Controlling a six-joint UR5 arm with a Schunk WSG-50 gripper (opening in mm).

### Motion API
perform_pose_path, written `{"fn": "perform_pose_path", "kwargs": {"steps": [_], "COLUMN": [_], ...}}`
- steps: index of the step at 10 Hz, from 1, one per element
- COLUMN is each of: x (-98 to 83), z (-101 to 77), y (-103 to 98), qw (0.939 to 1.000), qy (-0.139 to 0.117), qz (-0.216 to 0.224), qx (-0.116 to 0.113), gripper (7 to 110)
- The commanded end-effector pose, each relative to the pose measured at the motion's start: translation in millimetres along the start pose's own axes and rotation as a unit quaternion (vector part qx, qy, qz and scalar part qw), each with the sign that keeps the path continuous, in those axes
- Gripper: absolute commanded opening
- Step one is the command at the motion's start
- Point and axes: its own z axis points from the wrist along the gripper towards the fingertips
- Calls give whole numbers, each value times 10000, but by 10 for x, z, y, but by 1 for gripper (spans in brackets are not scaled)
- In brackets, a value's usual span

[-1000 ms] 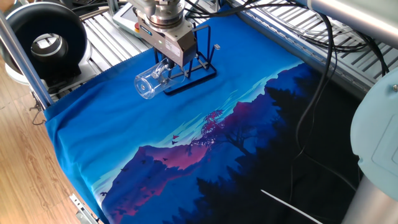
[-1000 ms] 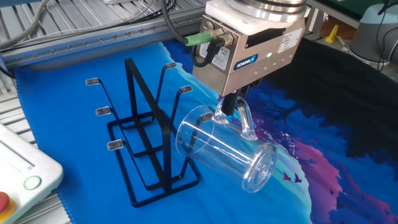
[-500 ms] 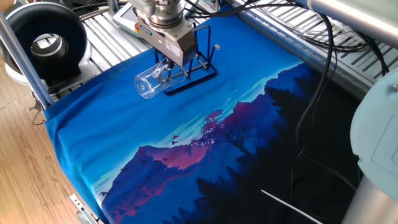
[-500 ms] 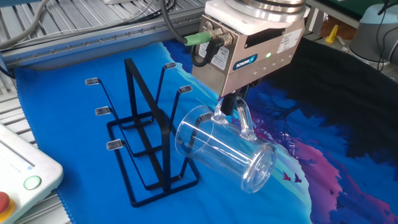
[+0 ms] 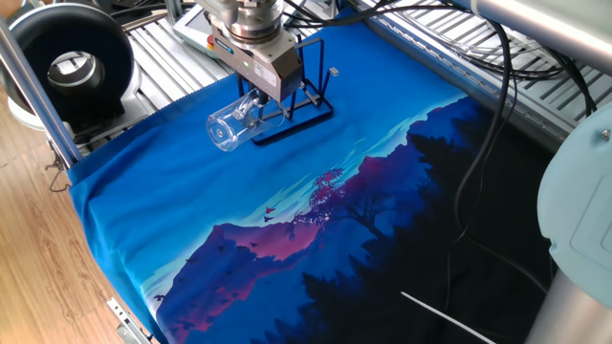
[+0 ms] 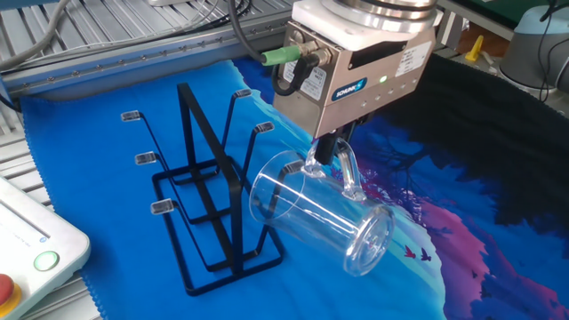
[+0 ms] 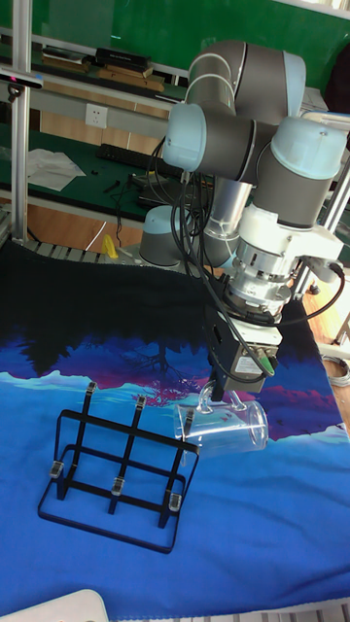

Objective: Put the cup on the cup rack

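The cup [image 6: 320,222] is a clear glass mug lying tilted on its side in the air, just above the blue cloth. My gripper [image 6: 331,160] is shut on its loop handle from above. One end of the cup [image 5: 232,124] points at the cup rack [image 6: 204,196], a black wire frame with upright pegs, and sits right at the nearest peg. In the tall fixed view the cup [image 7: 228,428] hangs at the right end of the rack [image 7: 117,466], under my gripper [image 7: 216,394]. The rack [image 5: 308,100] stands behind my gripper [image 5: 256,98] in one fixed view.
A printed blue cloth [image 5: 287,220] covers the table. A white control box with buttons [image 6: 27,258] sits left of the rack. A black round device [image 5: 72,62] stands off the table corner. Black cables [image 5: 488,105] hang over the right side.
Almost nothing differs. The cup has stayed where it was, still held by its handle.
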Motion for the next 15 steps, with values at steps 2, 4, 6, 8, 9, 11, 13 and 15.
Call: {"fn": "perform_pose_path", "kwargs": {"steps": [2, 4, 6, 8, 9, 11, 13, 15], "x": [-47, -43, -35, -30, -27, -51, -54, -58], "z": [-11, -11, -11, -11, -11, -11, -11, -11], "y": [-13, -16, -15, -2, 6, 14, 2, -18], "qw": [9999, 9999, 10000, 9999, 9999, 9999, 9999, 9999], "qy": [-114, -105, -90, -79, -74, -122, -127, -136], "qz": [8, -1, 5, 80, 110, 99, 85, 64], "qx": [20, 27, 24, -1, -18, -34, -10, 30], "gripper": [7, 7, 7, 7, 7, 7, 7, 7]}}
